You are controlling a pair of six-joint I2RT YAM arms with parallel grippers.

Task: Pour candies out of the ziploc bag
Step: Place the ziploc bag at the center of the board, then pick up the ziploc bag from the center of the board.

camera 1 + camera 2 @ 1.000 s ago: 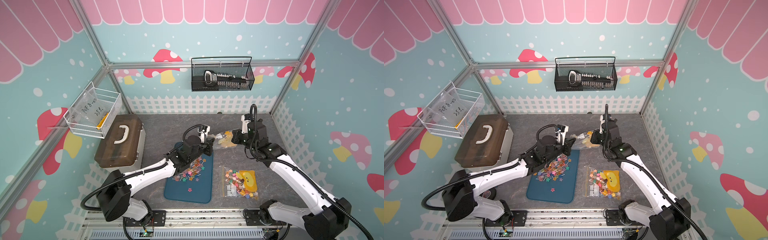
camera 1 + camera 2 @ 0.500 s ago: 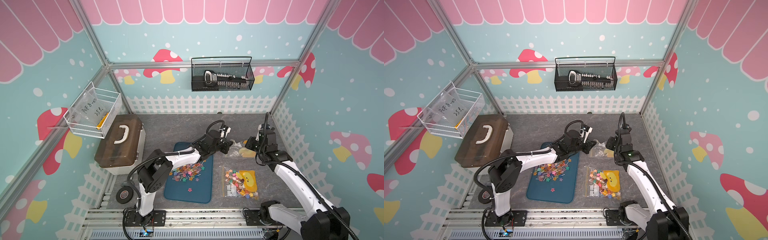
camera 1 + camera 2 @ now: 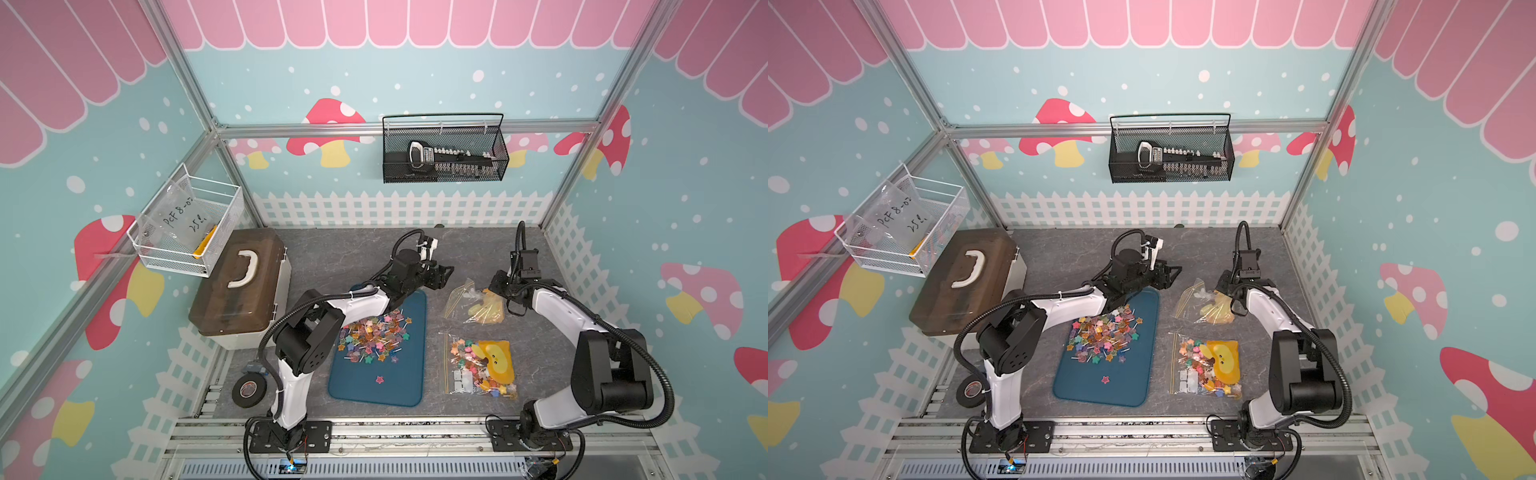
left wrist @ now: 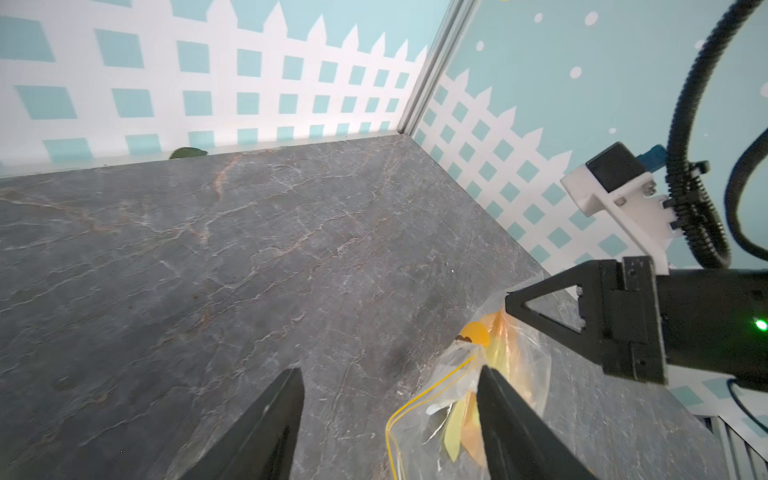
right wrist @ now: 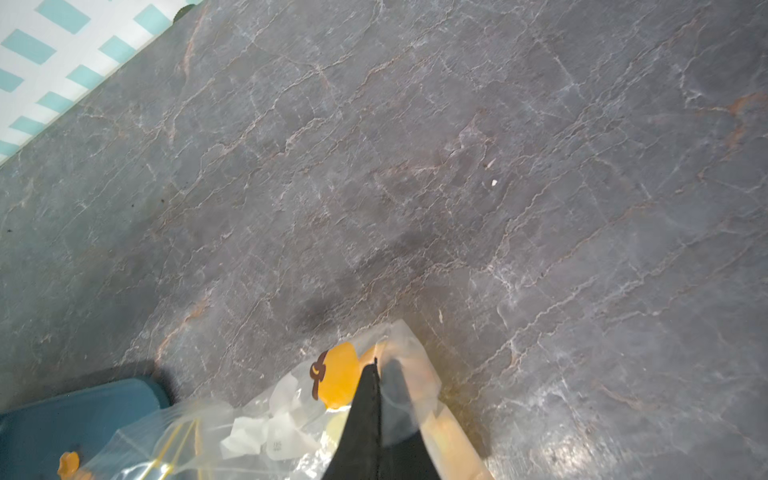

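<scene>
Found the candies heaped on the far half of the blue tray at mid-worktop, white sticks pointing every way. Noted one pink star candy lying alone on the tray, nearer and apart from the heap.

Spotted the ziploc bag slumped on the grey worktop just right of the tray's far right corner, a yellow card and white paper bits showing through the film. Could not make out any candies inside it.

Saw the right gripper at the bag's right edge, jaws pressed flat together on the plastic. Confirmed it in the right wrist view, where the black tips met over the film.

Saw the left gripper hovering past the tray's far right corner, just left of the bag, jaws wide and holding nothing. Caught, in the left wrist view, the bag's yellow zip line running beside one finger; could not tell whether touching.

Marked a second ziploc bag lying flat right of the tray, nearer than the first, filled with more candies around a yellow card with a face.

Logged a brown toolbox at the left edge, a roll of black tape nearer, a white wire basket on the left wall and a black mesh basket on the far wall.
</scene>
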